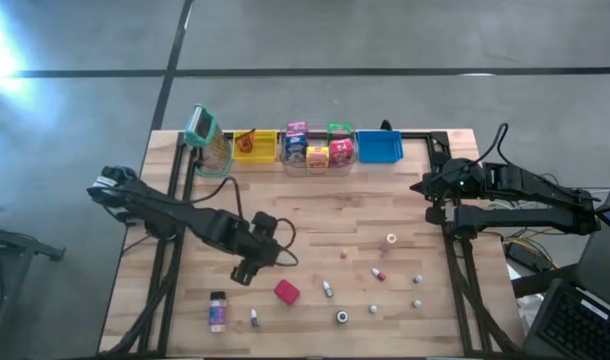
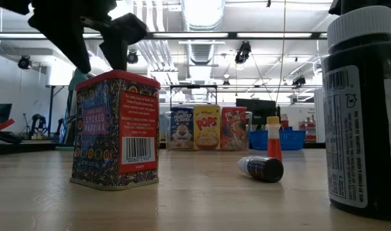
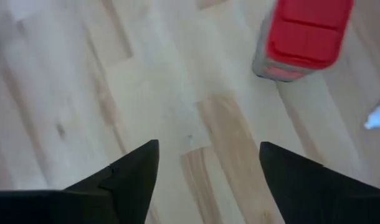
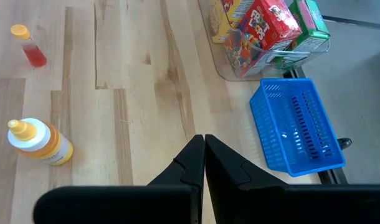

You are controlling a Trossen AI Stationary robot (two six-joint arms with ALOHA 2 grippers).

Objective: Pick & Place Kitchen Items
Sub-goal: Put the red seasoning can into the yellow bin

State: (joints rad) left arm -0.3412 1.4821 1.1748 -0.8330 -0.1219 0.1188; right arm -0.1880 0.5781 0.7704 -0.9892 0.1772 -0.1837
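Observation:
A red-lidded paprika tin (image 1: 287,291) stands upright on its base on the wooden table, near the front. My left gripper (image 1: 247,272) hovers just left of it, a little higher, open with only bare wood between its fingers; in the left wrist view (image 3: 209,168) the tin (image 3: 302,37) lies ahead of the fingertips. A purple-labelled jar (image 1: 217,312) stands near the front left. Several tiny bottles (image 1: 328,289) lie scattered at the front right. My right gripper (image 1: 425,187) waits shut at the table's right side, holding nothing (image 4: 204,149).
Along the far edge sit a yellow bin (image 1: 250,145), a clear bin (image 1: 315,165) holding mini boxes, and a blue bin (image 1: 378,148). A teal and yellow box (image 1: 207,138) stands at the far left. A yellow-capped bottle (image 4: 40,142) stands near my right gripper.

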